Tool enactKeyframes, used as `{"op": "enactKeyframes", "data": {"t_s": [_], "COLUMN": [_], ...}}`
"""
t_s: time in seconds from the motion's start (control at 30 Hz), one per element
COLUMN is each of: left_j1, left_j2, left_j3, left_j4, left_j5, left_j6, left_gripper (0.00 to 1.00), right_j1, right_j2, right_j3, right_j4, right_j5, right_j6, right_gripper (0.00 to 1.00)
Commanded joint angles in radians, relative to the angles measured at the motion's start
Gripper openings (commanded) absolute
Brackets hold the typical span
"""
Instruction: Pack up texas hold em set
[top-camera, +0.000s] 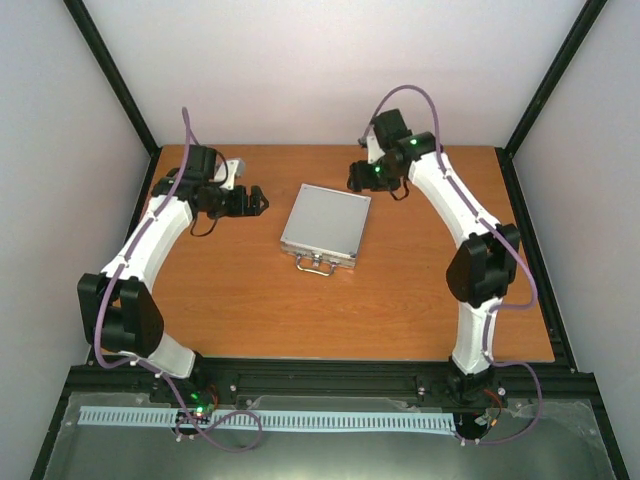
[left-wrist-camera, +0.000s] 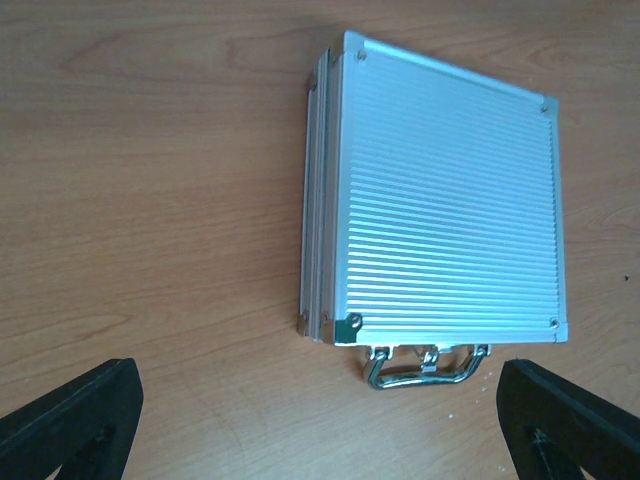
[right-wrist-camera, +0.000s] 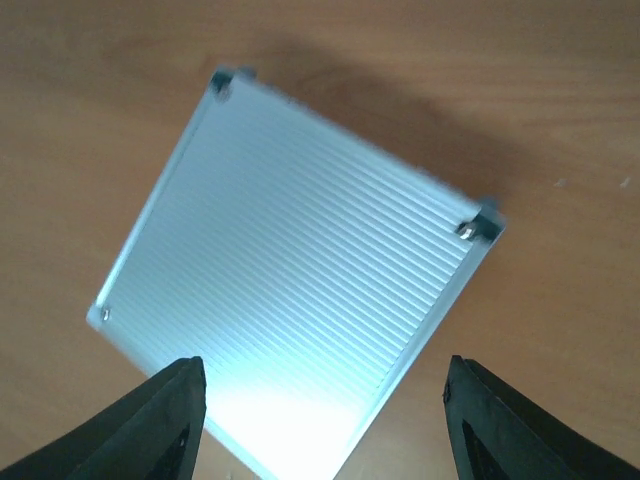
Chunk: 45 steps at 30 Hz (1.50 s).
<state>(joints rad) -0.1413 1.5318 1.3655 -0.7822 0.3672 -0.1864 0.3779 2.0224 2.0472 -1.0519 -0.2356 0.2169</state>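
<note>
Starting nearest arm bases: handle lies flat on table, pointing at near edge. Silver case shut, flat, sitting between both grippers. Left gripper spread wide, empty; case just ahead of its fingertips, not touching. Right gripper partly spread, empty, hovering over case's far corner. Chips, buttons, deck not in view, judged packed inside. Latches unclear. Task looks nearly done; perhaps latch check left.

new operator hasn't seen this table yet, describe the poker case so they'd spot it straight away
On the orange-brown wooden table, near the middle, lies the case, flat and closed. It is the only shiny silver thing there: a ribbed square box with a small metal handle on its near edge.
</note>
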Motion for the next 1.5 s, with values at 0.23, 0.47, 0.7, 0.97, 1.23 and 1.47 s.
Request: {"op": "enactKeyframes", "data": {"t_s": [0.23, 0.47, 0.7, 0.97, 1.23, 1.47], "left_j1": [-0.016, -0.118, -0.163, -0.168, -0.187, -0.263], "left_j2": [0.017, 0.049, 0.135, 0.173, 0.194, 0.279], "left_j3": [-0.099, -0.026, -0.055, -0.101, -0.066, 0.025], "left_j4": [0.078, 0.021, 0.027, 0.103, 0.152, 0.131], "left_j5": [0.064, -0.067, -0.15, -0.197, -0.168, -0.244], "left_j6": [-0.054, -0.045, -0.061, -0.053, -0.06, -0.02], "left_gripper": [1.0, 1.0, 1.0, 1.0, 1.0, 1.0], "right_j1": [0.134, 0.217, 0.279, 0.33, 0.37, 0.379], "right_j2": [-0.308, -0.357, -0.444, -0.462, -0.477, -0.472], "right_j3": [-0.479, -0.577, -0.736, -0.866, -0.984, -1.049], "right_j4": [0.14, 0.152, 0.288, 0.438, 0.62, 0.743], "right_j5": [-0.012, 0.083, -0.057, -0.146, -0.126, -0.056], "right_j6": [-0.012, -0.032, 0.044, 0.081, 0.144, 0.157], "right_gripper": [0.67, 0.67, 0.71, 0.72, 0.72, 0.74]}}
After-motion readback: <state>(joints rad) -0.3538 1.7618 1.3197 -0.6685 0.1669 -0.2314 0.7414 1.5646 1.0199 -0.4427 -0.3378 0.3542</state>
